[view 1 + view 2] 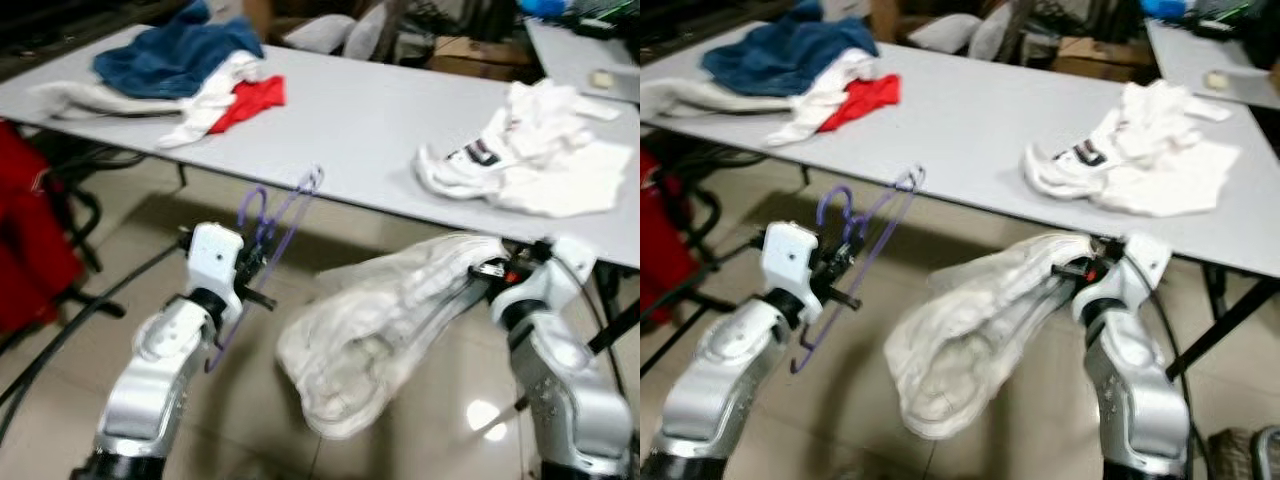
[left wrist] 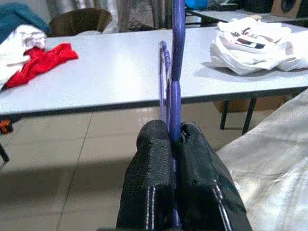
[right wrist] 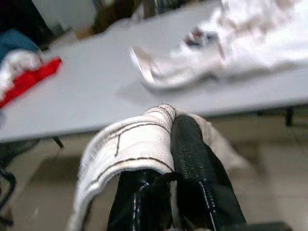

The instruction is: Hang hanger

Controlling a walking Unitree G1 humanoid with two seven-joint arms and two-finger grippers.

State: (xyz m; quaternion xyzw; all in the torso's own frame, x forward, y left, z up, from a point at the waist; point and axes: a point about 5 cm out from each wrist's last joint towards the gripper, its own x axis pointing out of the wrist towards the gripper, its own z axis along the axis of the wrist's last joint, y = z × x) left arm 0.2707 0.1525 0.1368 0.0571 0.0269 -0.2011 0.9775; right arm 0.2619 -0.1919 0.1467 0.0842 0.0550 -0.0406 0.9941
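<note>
A purple wire hanger point(image 1: 272, 232) is held below the table's front edge, my left gripper point(image 2: 173, 139) shut on its thin bar. Its hook end point(image 1: 252, 206) points up toward the table edge. My right gripper point(image 3: 168, 144) is shut on a white garment point(image 1: 385, 330) that droops in a big fold between the two arms, above the floor. In the right wrist view the cloth's hem point(image 3: 130, 149) wraps over one finger.
A grey table point(image 1: 360, 120) stands just ahead with a pile of blue, white and red clothes point(image 1: 190, 70) at its far left and a white printed shirt point(image 1: 530, 160) at its right. Red fabric point(image 1: 30, 240) hangs on a black-framed chair at the left, above the tiled floor.
</note>
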